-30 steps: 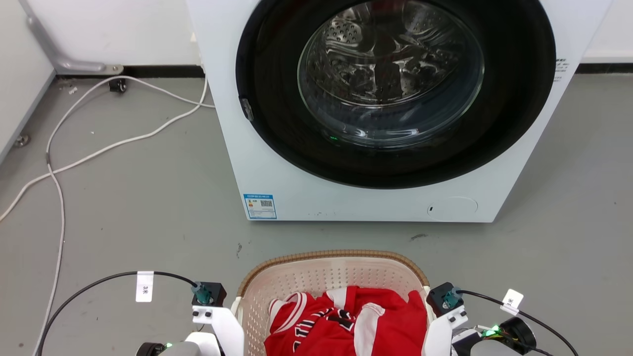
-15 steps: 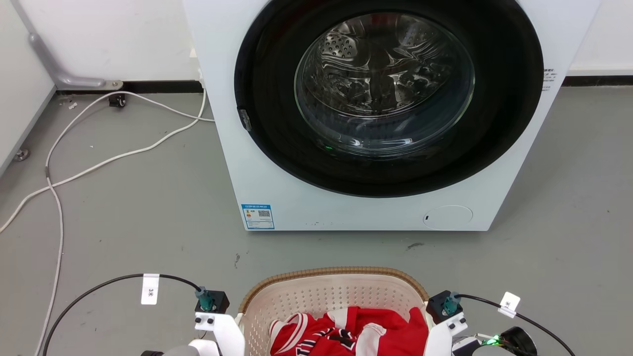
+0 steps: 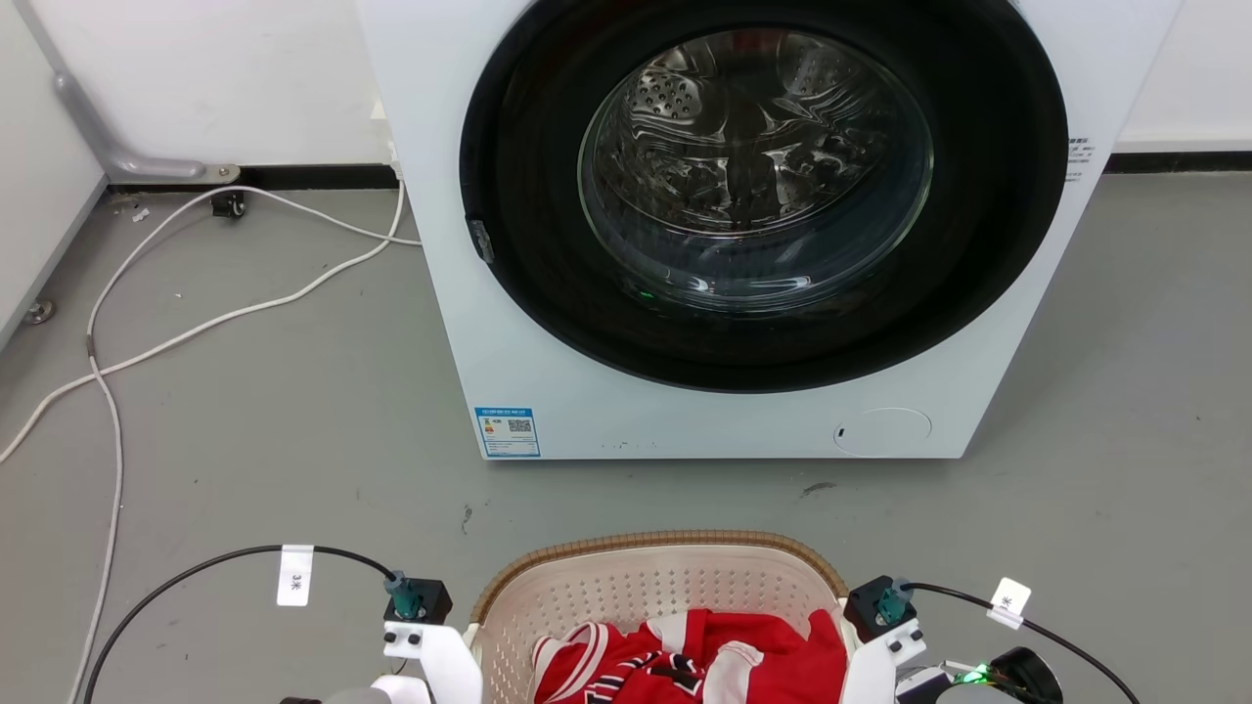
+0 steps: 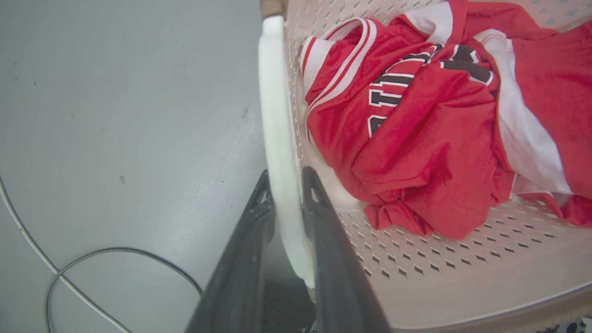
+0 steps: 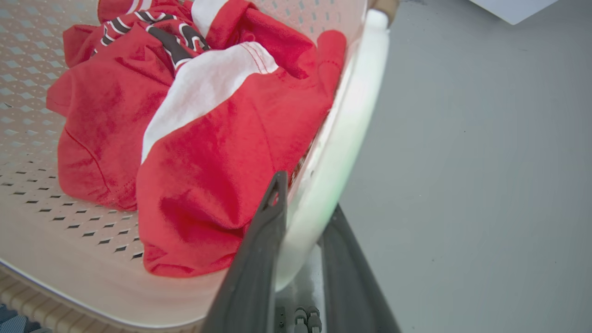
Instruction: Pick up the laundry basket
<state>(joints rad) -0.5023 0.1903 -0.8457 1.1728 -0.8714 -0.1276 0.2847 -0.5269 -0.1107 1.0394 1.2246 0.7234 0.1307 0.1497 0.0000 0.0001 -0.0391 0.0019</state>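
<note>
The laundry basket (image 3: 665,540) is cream-white and perforated, with a brown woven rim, and lies at the bottom centre of the head view between my two wrists. A crumpled red jersey (image 3: 685,660) lies inside it. In the left wrist view my left gripper (image 4: 286,178) is shut on the basket's white left handle (image 4: 275,115), one dark finger on each side. In the right wrist view my right gripper (image 5: 307,194) is shut on the white right handle (image 5: 356,106). The frames do not show whether the basket's bottom touches the floor.
A white washing machine (image 3: 548,391) with a dark round glass door stands just beyond the basket. White cables (image 3: 196,323) trail over the grey floor at the left, near a grey pipe (image 3: 117,147) at the wall. Bare floor lies on both sides of the basket.
The whole head picture has shifted down, so the camera has moved. The basket and both wrists sit lower in it, with a slightly wider gap to the machine. Both grips are unchanged.
</note>
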